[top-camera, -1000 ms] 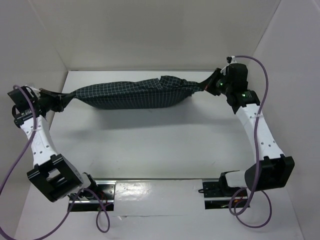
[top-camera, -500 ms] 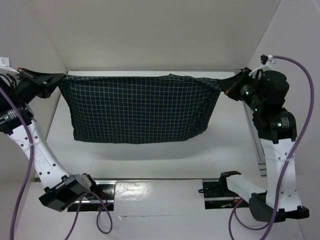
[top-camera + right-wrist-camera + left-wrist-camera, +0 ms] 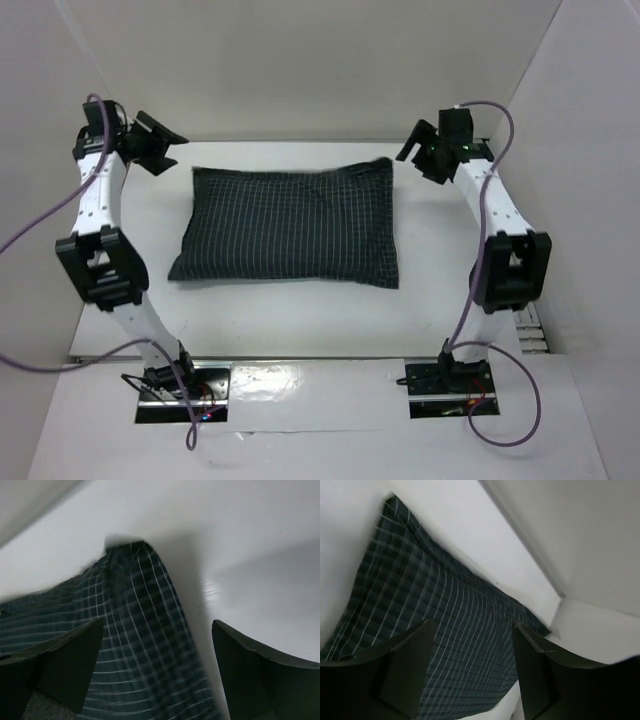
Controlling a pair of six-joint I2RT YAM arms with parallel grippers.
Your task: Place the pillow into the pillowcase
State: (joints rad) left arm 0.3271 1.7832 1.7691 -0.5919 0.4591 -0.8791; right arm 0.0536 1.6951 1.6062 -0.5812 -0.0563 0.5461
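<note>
The left tool stood wide open with nothing between its fingers, poised above the far left corner of the pillowcase. The right tool was likewise spread and empty, off the far right corner. Neither touched the cloth. The pillowcase lay on the table between the two arms, towards the far side. No pale pillow appeared anywhere, and whether it was inside, with the open end fully drawn over it, could not be told from these views. Nor, then, could how far the task had got.
</note>
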